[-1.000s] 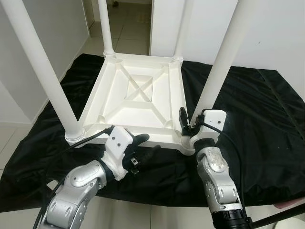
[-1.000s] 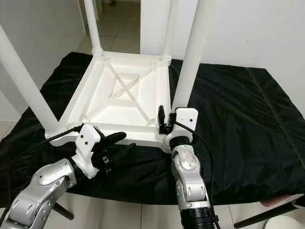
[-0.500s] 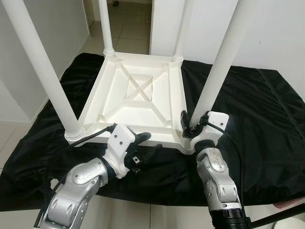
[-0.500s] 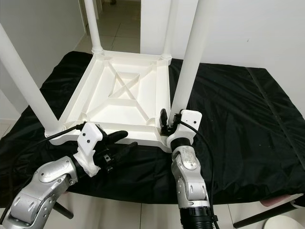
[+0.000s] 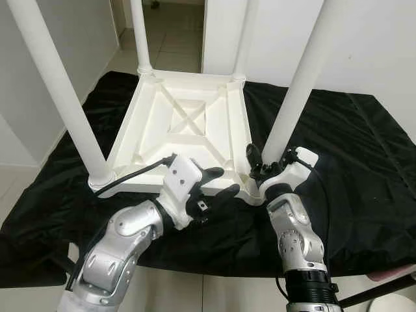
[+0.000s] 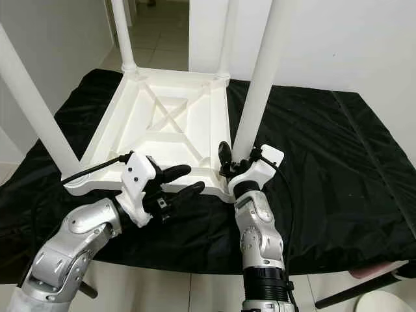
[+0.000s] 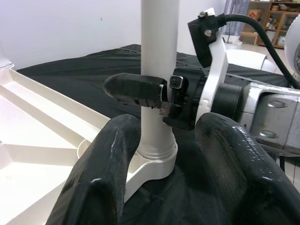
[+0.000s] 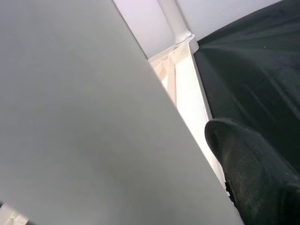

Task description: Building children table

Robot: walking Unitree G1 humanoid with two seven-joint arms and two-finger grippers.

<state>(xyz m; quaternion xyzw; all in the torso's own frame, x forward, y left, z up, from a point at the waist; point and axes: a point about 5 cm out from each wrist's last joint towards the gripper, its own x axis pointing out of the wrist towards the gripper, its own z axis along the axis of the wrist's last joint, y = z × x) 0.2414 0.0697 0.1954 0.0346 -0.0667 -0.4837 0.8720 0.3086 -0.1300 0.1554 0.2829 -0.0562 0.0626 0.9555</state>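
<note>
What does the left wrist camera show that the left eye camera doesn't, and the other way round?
Left wrist view: the right gripper seen side-on, its fingers clasping the near-right leg just above its socket. Left eye view: the upturned white table on black cloth, other legs, and the open left gripper. Both share that leg and the right gripper.

Table legs (image 5: 57, 91) are running out past the top edge. Near leg (image 8: 93, 122) is blocking most of the right wrist view, hiding one finger of right gripper (image 5: 259, 166).
</note>
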